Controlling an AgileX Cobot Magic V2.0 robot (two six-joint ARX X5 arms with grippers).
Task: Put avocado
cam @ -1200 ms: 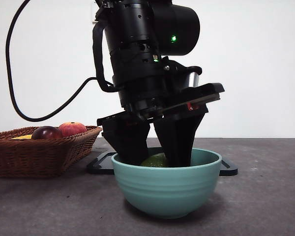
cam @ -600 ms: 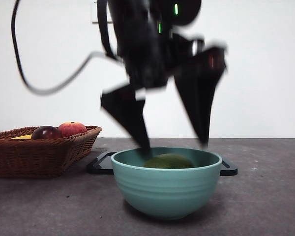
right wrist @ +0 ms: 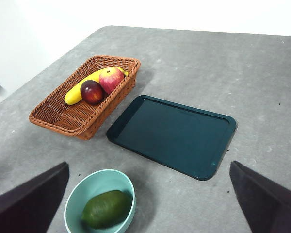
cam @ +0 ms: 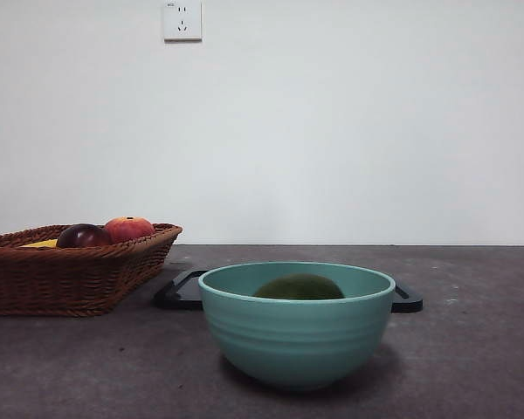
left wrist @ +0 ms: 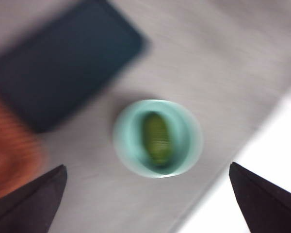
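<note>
Olive-green avocado (right wrist: 105,208) lies inside a pale teal bowl (right wrist: 82,194) on a grey table (right wrist: 262,87); in the front view only its rounded top (cam: 299,286) shows above the bowl's rim (cam: 297,272). The left wrist view is blurred by motion, so the avocado (left wrist: 156,138) and bowl (left wrist: 131,155) are soft shapes there. The left gripper (left wrist: 148,204) is high above the bowl with its jaws spread wide and nothing between them. The right gripper (right wrist: 148,206) is also up over the table, jaws wide apart and empty. A dark green tray (right wrist: 172,136) sits bare just behind the bowl, mostly hidden by it in the front view. Beside the tray a wicker basket (right wrist: 53,116) holds a banana (right wrist: 80,87), a maroon fruit (right wrist: 91,91) and a red-orange apple (right wrist: 111,79). A wall socket (cam: 182,20) carries tiny unreadable print. Bare table lies open to the right of the tray and bowl
</note>
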